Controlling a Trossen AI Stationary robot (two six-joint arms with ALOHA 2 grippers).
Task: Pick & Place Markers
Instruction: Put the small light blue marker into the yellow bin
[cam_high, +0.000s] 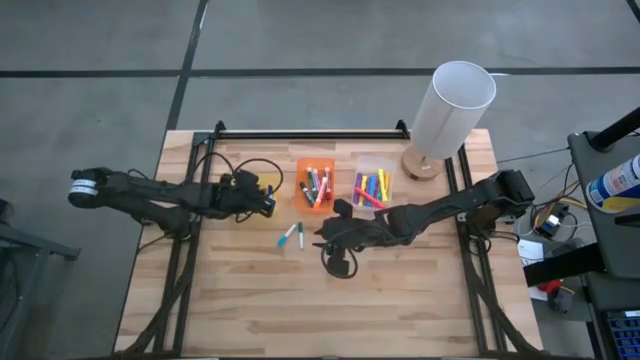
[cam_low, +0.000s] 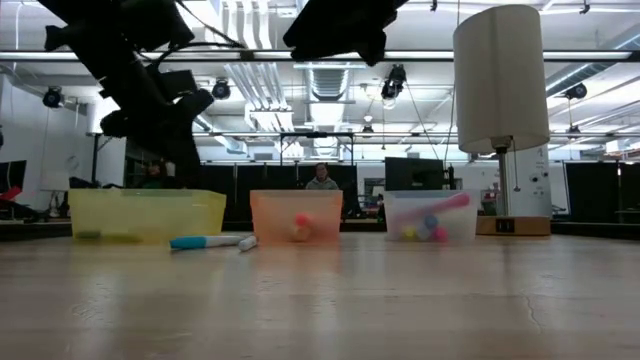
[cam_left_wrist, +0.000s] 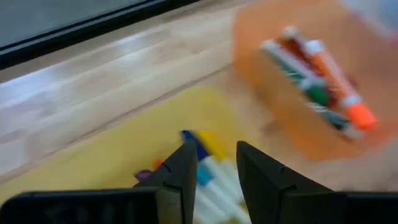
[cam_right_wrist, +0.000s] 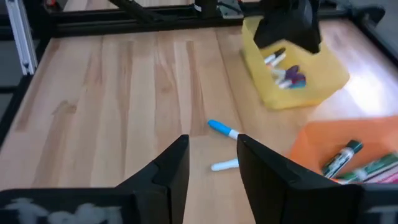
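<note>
Sorting of markers, judged close to complete: most pens already binned, two loose markers (cam_high: 294, 237) left on the surface (cam_high: 250, 300). Left gripper (cam_left_wrist: 216, 152) poised directly above the yellow bin (cam_high: 272, 178), fingers parted by a narrow gap, nothing clamped between them as far as the left wrist view shows; just beneath it, a small heap of white-barrelled pens with blue, yellow and purple caps lying in that bin. Beyond the left gripper and to one side, the orange bin (cam_left_wrist: 261, 56), holding a bundle of pens with orange, green and red ends, packed side by side. Right gripper (cam_right_wrist: 212, 146) high over the surface, fingers about half apart and empty, aimed at the two loose pens lying just ahead of it: one blue-capped (cam_right_wrist: 221, 129), slightly farther off, one pale and white-barrelled (cam_right_wrist: 224, 165), nearer the fingertips, the pair close together but apparently not touching. Behind the right gripper, towards its own arm, the clear bin (cam_high: 372, 162), filled with yellow, pink, purple and blue pens. Remaining work, by judgement: pick-up and binning of the two loose pens only. Appearance of the task's things: short, thin, capped, mostly white barrels with bright ends, lying flat; slim enough to roll under a careless pinch, hence a centred grip across the barrel advisable.
</note>
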